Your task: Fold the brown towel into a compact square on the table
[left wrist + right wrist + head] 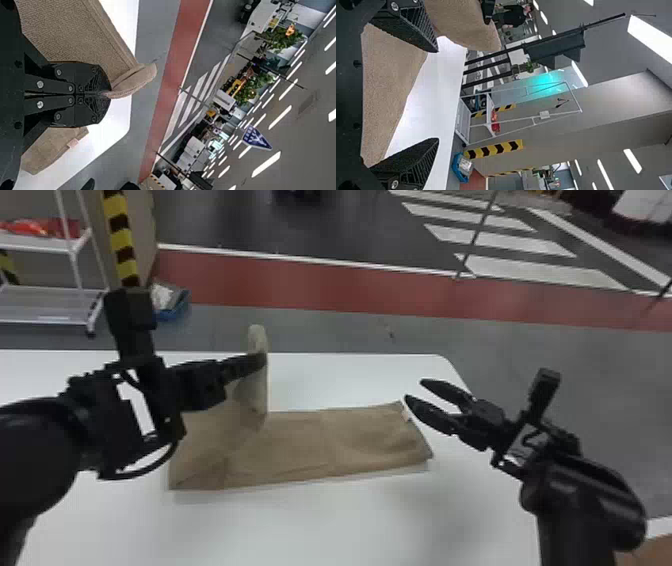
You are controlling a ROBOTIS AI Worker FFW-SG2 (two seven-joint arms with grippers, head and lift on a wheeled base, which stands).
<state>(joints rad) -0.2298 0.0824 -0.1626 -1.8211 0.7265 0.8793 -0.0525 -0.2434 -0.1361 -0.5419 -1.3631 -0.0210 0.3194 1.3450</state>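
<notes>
"Where is the long brown cloth towel (325, 445) now, please?"

"It lies on the smooth white counter (320, 530), with its left end raised, pinched in the black two-fingered left hand (260, 362). The black two-fingered right hand (415, 390) is open, near the other end."

"And how to make this fold well?"

"I think the left hand should carry the edge rightward, low and slowly (too fast, and the lower layer may slide). Then it should match the long sides before it lets go, and press the crease flat."
</notes>
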